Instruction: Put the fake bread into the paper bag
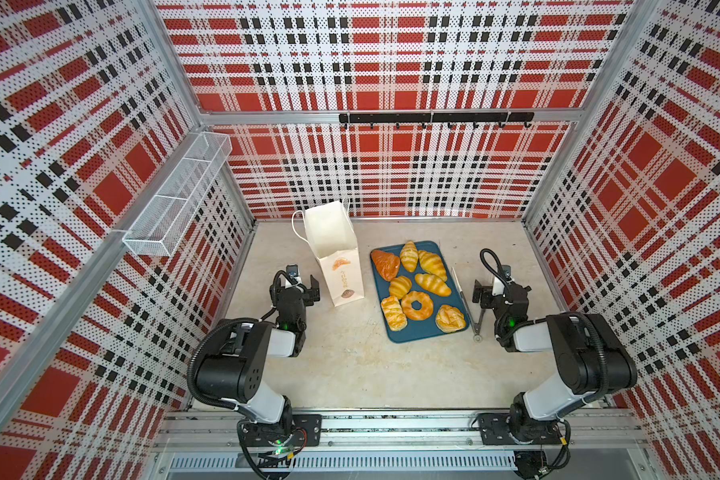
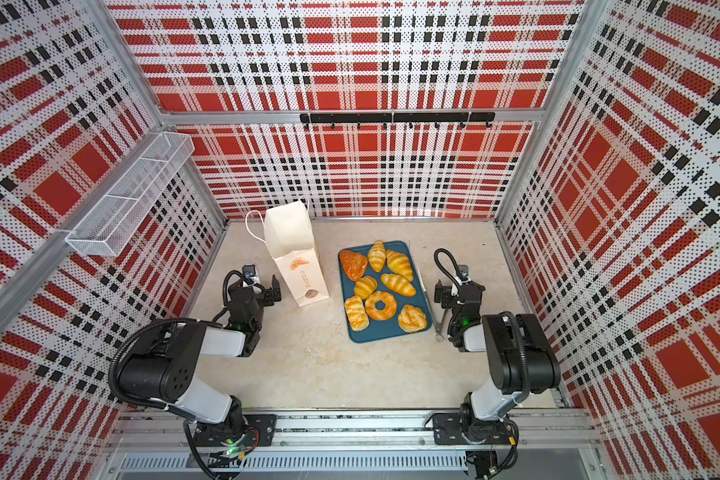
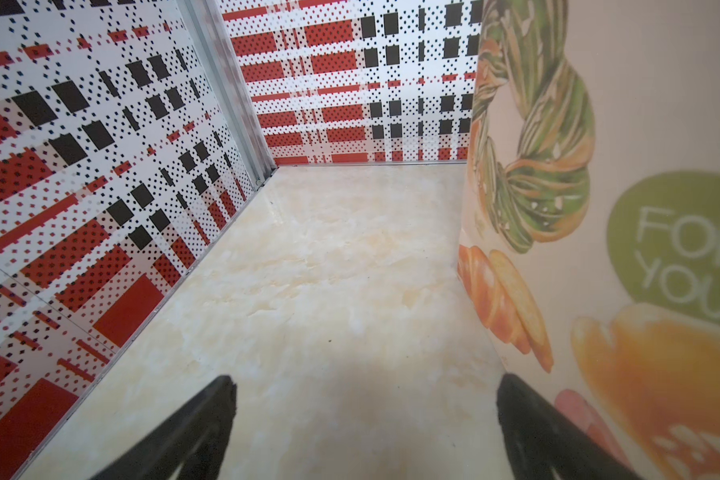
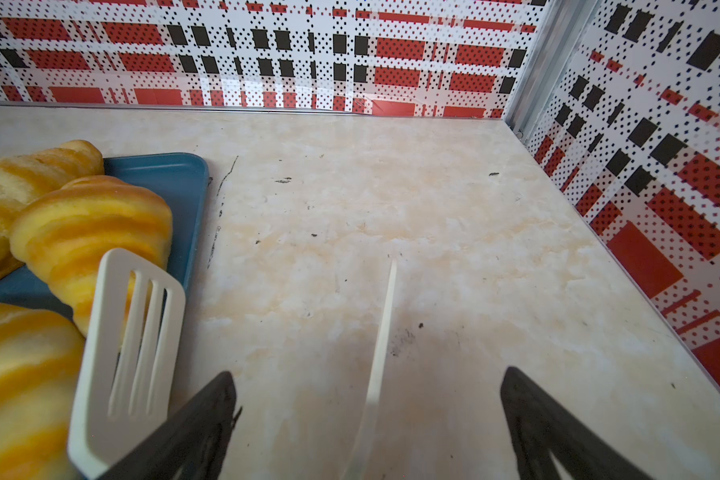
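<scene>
Several glossy pieces of fake bread lie on a dark-blue tray [image 1: 420, 333] [image 2: 385, 333]: golden croissants [image 1: 432, 265] [image 4: 88, 224], a ring doughnut [image 1: 417, 305] [image 2: 380, 305] and a darker triangular piece [image 1: 385, 264]. Left of the tray stands the cream paper bag [image 1: 332, 245] [image 2: 294, 245], upright, mouth open, printed side close in the left wrist view [image 3: 649, 124]. My left gripper [image 1: 298, 284] [image 2: 259, 286] [image 3: 366, 378] hovers open beside the bag's left side, holding nothing. Right of the tray, my right gripper [image 1: 500, 291] [image 2: 460, 291] [image 4: 367, 372] is open over the table.
White tongs [image 1: 466, 299] [image 4: 129, 340] lie along the tray's right edge, one arm running between my right fingers in the wrist view. A wire basket [image 1: 175, 195] hangs on the left wall and a black hook rail [image 1: 435, 118] on the back wall.
</scene>
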Robot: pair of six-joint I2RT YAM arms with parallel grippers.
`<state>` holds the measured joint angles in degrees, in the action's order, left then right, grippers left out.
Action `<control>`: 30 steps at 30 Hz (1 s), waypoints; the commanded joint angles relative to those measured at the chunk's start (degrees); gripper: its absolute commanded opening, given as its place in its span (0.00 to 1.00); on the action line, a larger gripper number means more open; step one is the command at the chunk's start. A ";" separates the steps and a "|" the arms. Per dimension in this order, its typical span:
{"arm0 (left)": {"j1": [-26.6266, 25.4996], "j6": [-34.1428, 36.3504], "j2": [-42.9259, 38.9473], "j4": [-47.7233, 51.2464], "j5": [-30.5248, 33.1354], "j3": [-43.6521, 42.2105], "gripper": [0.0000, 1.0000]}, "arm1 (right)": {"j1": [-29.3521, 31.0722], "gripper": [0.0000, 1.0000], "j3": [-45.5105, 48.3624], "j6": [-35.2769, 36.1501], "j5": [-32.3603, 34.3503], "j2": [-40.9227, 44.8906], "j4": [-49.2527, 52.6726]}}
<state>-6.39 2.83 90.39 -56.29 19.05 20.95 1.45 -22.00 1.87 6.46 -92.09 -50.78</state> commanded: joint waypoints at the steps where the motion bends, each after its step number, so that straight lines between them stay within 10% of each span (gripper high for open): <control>1: 0.39 -0.92 0.09 0.13 -0.89 1.09 0.99 | -0.22 1.00 -0.48 -0.03 -0.39 1.12 -3.07; 9: 3.10 -3.55 -4.81 1.26 -2.85 -0.64 0.99 | -0.30 1.00 -1.04 -1.52 2.88 7.07 3.62; 19: 4.89 -14.16 -32.16 45.53 3.76 11.81 0.99 | -0.52 1.00 -11.69 -8.77 0.98 24.04 44.68; 30: 3.68 -18.84 -45.99 72.92 5.61 28.79 0.99 | -0.57 1.00 -20.37 -17.48 -0.26 29.66 60.50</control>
<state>-2.11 -13.08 45.67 6.02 24.03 46.76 1.08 -40.45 -12.12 7.57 -64.25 5.23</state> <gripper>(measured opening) 0.995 0.998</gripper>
